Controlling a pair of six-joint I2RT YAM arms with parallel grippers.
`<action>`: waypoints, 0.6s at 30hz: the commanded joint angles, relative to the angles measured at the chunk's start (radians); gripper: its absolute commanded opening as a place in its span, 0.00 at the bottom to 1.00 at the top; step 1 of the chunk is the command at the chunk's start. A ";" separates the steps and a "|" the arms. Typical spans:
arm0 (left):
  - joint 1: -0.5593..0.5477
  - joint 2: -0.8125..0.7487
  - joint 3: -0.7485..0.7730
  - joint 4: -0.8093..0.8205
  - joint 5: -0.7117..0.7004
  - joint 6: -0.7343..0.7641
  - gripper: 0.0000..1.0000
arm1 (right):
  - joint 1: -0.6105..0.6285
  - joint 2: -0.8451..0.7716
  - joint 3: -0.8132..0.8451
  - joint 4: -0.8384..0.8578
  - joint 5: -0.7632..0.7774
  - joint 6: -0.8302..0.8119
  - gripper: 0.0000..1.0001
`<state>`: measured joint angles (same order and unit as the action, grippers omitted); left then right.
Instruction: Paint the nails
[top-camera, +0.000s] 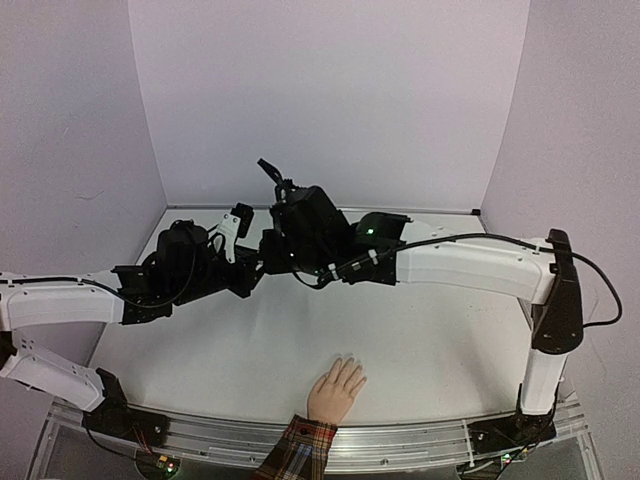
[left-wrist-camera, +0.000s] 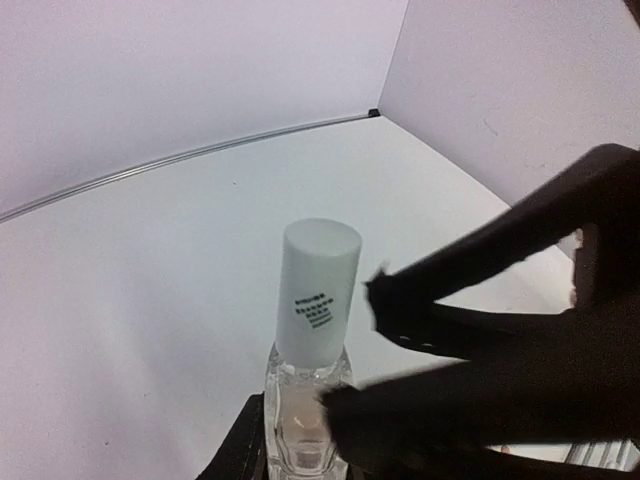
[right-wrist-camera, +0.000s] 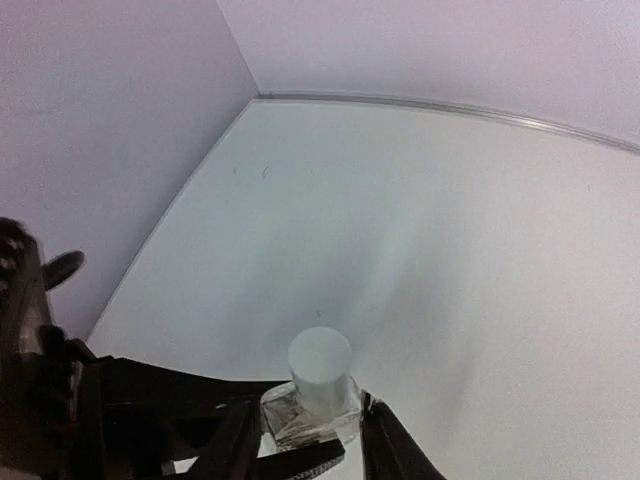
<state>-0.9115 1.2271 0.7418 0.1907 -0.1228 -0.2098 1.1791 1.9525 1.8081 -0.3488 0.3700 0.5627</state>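
The nails (top-camera: 347, 362) are tiny pale tips on a peach-coloured hand (top-camera: 335, 392). The hand lies palm down at the near edge of the counter (top-camera: 430, 340), about midway between left and right. Its fingers point to the far side and a red plaid cuff (top-camera: 300, 448) sits at the wrist. From the top view the nails are almost skin-coloured and hard to make out.

Farther back, over the middle of the counter, the left arm (top-camera: 60, 302) and the right arm (top-camera: 475, 265) meet, well apart from the hand. The left gripper (left-wrist-camera: 300, 445) is clamped on the clear glass body of a small nail polish bottle (left-wrist-camera: 300, 415) and holds it upright. The bottle's tall white cap (left-wrist-camera: 318, 295) carries a patch of small black print and stands free above the fingers.

The right gripper (right-wrist-camera: 308, 402) comes at the bottle from the other side. Its jaws stand apart, one on either side of the bottle just below the cap. There is a visible gap to the cap, so it grips nothing.

Whether the bottle's base rests on the counter cannot be told, since the grippers hide it in the top view. Plain white walls (top-camera: 330, 90) close the scene on the left, right and far sides
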 joint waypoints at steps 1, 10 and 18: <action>0.016 -0.078 0.002 0.058 0.047 -0.014 0.00 | -0.022 -0.144 -0.041 -0.048 -0.200 -0.097 0.57; 0.020 -0.202 -0.087 0.144 0.537 -0.024 0.00 | -0.169 -0.252 -0.143 -0.045 -1.089 -0.534 0.72; 0.020 -0.225 -0.079 0.239 0.803 -0.029 0.00 | -0.201 -0.215 -0.059 -0.044 -1.349 -0.583 0.54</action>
<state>-0.8936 1.0185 0.6411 0.3220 0.5000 -0.2350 0.9817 1.7175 1.6844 -0.3968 -0.7447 0.0359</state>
